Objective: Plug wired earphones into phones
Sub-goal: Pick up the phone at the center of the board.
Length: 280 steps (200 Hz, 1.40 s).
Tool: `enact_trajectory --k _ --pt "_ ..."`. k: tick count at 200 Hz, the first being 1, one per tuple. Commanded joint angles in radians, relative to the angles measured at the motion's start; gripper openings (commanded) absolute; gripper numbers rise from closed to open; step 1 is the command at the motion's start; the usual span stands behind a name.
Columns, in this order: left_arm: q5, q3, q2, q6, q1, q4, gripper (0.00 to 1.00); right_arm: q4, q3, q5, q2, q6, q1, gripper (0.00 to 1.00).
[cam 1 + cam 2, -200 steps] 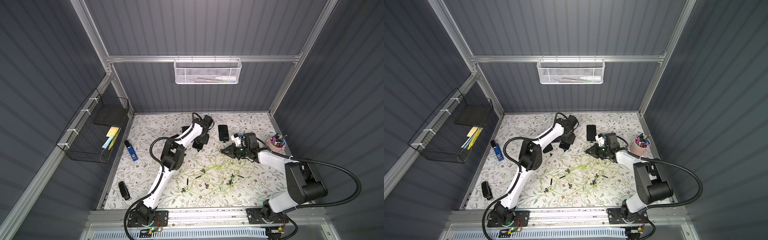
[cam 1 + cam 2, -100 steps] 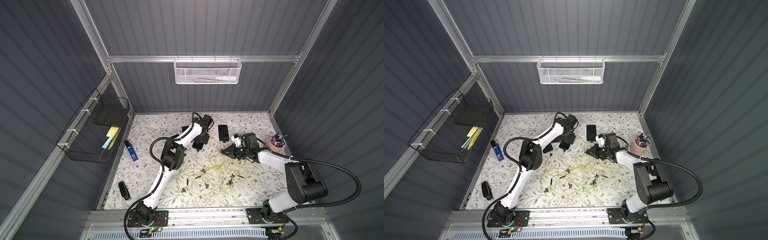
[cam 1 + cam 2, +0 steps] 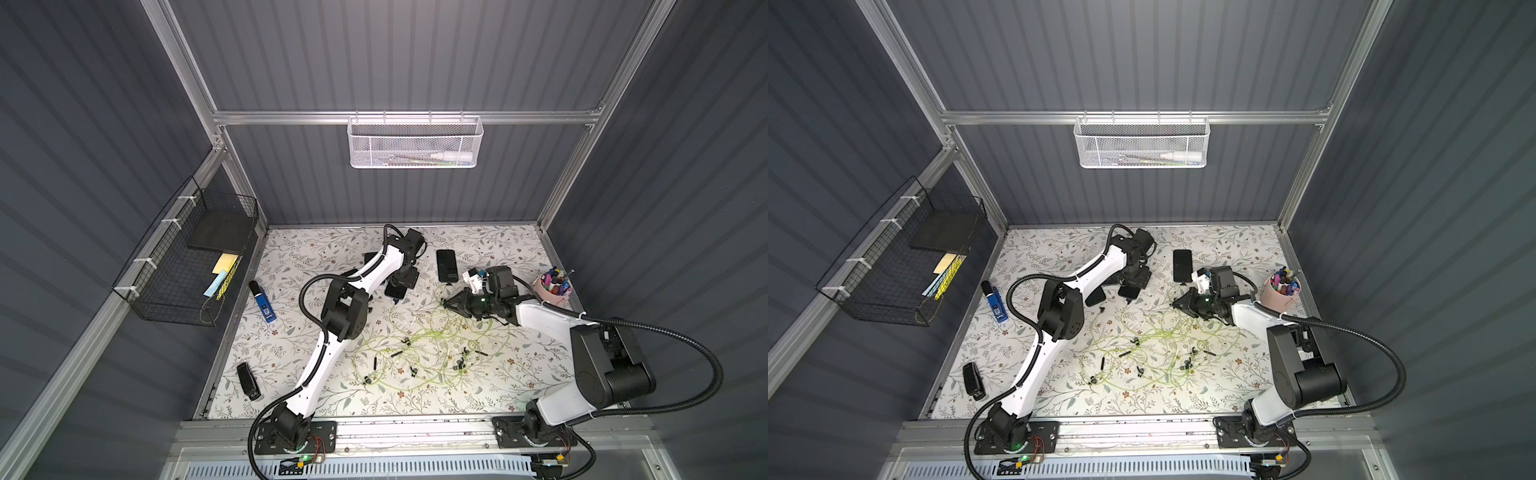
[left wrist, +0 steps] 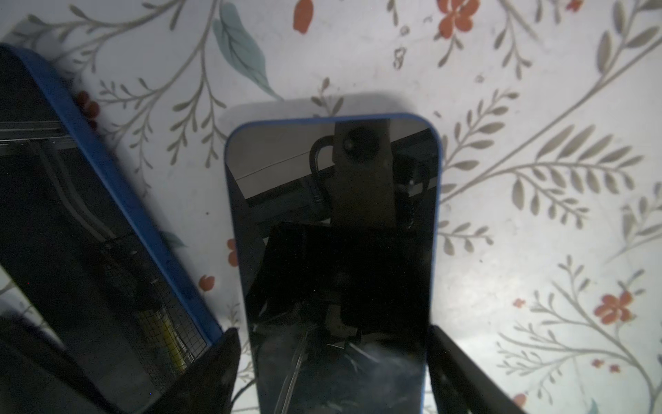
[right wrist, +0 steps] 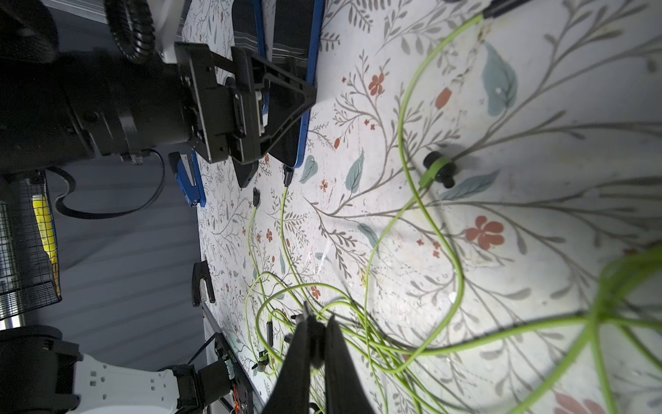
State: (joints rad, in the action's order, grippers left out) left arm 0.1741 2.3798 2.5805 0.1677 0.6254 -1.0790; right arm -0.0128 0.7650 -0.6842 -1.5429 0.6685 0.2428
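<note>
Straddling the blue-edged phone that lies flat beneath it, the left gripper stands wide.

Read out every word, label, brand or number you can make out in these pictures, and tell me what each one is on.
No text can be read in any view.
White label on the blue-and-black device: too small to read.
Yellow strip in the black wire basket: dark markings, too small to read.
Phone in the left wrist view: dark screen, only reflections, no text.
</note>
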Motion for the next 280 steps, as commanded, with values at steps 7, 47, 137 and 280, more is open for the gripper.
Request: enact_trajectory --k 7,47,137,280 --pt "-0.085 -0.101 0.116 -0.016 0.004 -0.093 0.80 0.032 0.011 0.019 0.036 -0.015 0.000 0.10" --pt "-0.140 -0.139 0.114 -0.010 -0.024 -0.090 0.77 0.045 0.007 0.032 0.058 -0.012 0.000 0.10" --pt "-0.056 -0.177 0.089 -0.015 -0.029 -0.090 0.65 0.048 0.012 0.043 0.063 0.000 0.005 0.10" --pt "-0.406 -0.690 -0.646 0.687 -0.183 0.577 0.38 -0.127 0.049 0.144 0.092 -0.079 0.177 0.01"
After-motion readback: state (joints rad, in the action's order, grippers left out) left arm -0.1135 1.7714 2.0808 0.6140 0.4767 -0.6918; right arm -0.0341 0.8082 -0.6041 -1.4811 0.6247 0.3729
